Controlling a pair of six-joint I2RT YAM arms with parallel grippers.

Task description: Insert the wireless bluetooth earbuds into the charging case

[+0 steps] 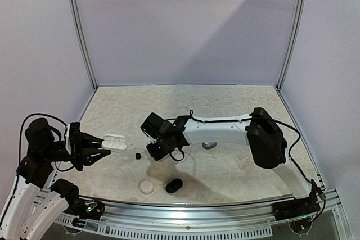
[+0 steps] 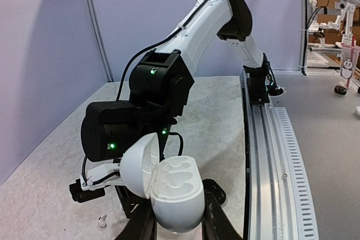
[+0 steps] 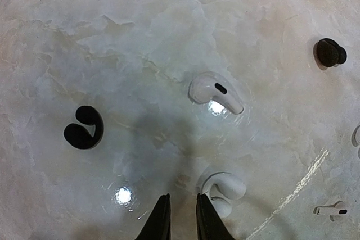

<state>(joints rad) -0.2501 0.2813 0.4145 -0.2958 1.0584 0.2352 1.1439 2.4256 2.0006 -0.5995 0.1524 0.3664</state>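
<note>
Figure: both arms over the table (image 1: 236, 96). My left gripper (image 2: 177, 226) pinches the open charging case (image 2: 169, 189), lid swung back and two moulded sockets showing, held off to the left of my right gripper (image 3: 183, 220). The right gripper points down at the tabletop, its jaws a narrow slit apart and gripping nothing. The wireless bluetooth earbuds lie loose around it: a white bud (image 3: 222, 189) just beside its right finger, a second white bud (image 3: 216, 94) ahead, a black bud (image 3: 84, 127) ahead-left, another black bud (image 3: 330, 53) far ahead-right. A round white case (image 1: 147, 186) and a black case (image 1: 174, 185) lie nearer the bases than this gripper.
</note>
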